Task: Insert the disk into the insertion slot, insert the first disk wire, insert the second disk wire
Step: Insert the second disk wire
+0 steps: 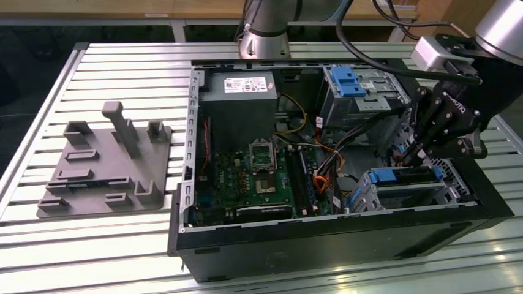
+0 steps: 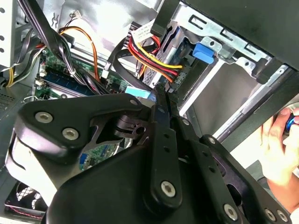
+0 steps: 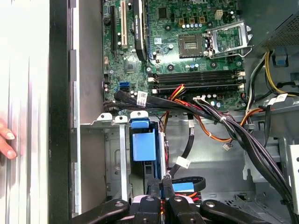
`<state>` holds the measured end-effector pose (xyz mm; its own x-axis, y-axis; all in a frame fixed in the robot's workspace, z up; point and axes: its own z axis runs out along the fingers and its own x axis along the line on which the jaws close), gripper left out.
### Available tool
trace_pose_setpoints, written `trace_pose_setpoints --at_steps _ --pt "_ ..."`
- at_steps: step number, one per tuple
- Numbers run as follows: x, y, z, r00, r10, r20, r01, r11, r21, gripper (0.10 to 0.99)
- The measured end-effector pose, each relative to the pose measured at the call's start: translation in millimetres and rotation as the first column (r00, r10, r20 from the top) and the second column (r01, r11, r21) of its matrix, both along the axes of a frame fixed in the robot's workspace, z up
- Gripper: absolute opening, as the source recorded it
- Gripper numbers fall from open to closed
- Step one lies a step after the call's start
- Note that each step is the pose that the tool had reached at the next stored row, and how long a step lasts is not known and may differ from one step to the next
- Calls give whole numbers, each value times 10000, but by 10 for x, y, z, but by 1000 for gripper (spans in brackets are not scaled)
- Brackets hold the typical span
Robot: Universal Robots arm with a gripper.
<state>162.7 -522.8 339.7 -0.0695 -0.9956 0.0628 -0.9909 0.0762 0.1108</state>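
Inside the open computer case, the gripper, fingers nearly closed on a disk wire, hangs beside the disk already seated in the insertion slot, near its wires.

Exterior view looks down from afar; both wrist views closely share the motherboard

Disk in insertion slot, pincer just above.
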Motion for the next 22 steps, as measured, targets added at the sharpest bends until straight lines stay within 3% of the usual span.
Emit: trace_pose_setpoints --at_steps 7,17,22 --pt "0 -51 -1 10000 1 0 -1 10000 1 141" --pt "0 -72 -4 10000 1 1 -1 9994 348 141" --pt "0 -74 -5 10000 0 1 0 9993 375 141"
